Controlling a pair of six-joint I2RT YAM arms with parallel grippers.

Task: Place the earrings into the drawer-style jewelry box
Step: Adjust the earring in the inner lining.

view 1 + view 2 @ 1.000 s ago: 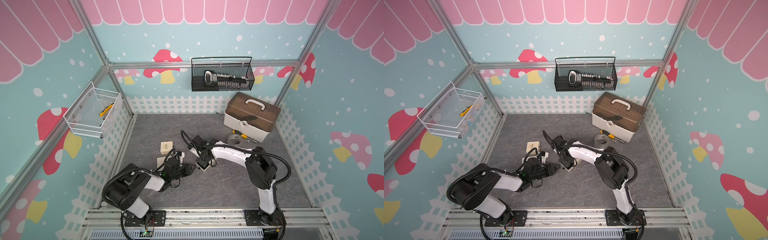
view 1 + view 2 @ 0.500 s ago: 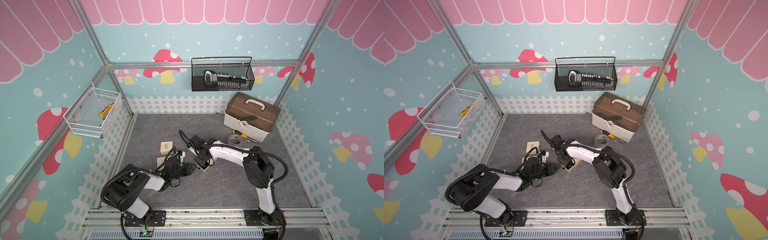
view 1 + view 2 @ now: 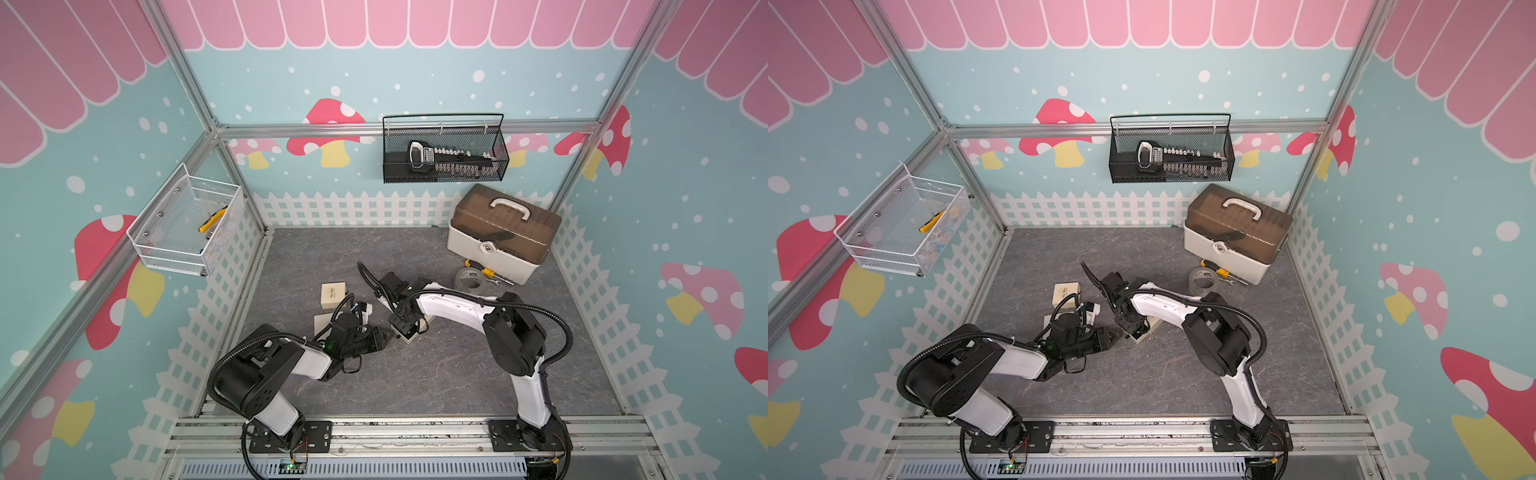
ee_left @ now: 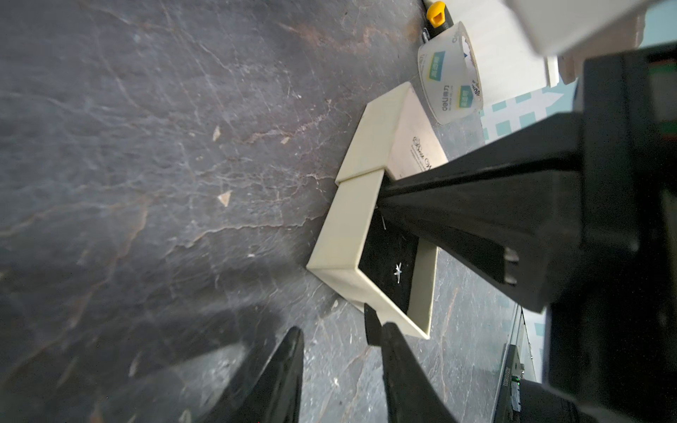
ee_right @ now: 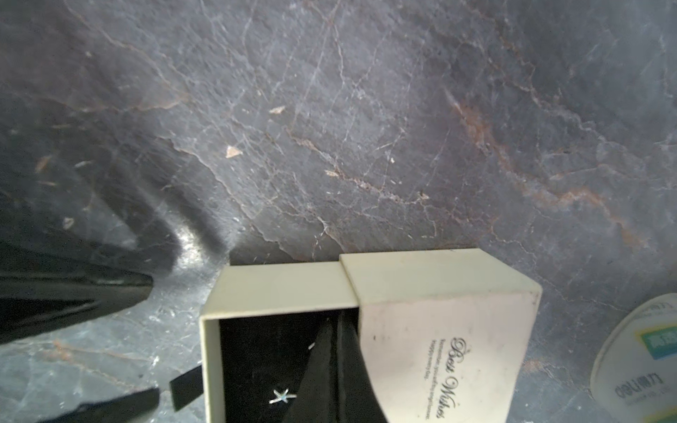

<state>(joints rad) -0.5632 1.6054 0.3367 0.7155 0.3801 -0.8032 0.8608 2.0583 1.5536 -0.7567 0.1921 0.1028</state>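
Both top views are looking steeply down from high above the front rail, side by side and far off, taking in the whole grey floor up to the back wall. The left wrist camera is riding low and close, facing along the floor past the left gripper toward the open drawer. The right wrist camera is hanging just above that drawer, tilted downward. Both wrist views are sharing the drawer, the box sleeve and the tape roll.

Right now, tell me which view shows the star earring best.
Right wrist view: the star earring lies large and clear in the drawer. Left wrist shows it smaller; both top views lose it.
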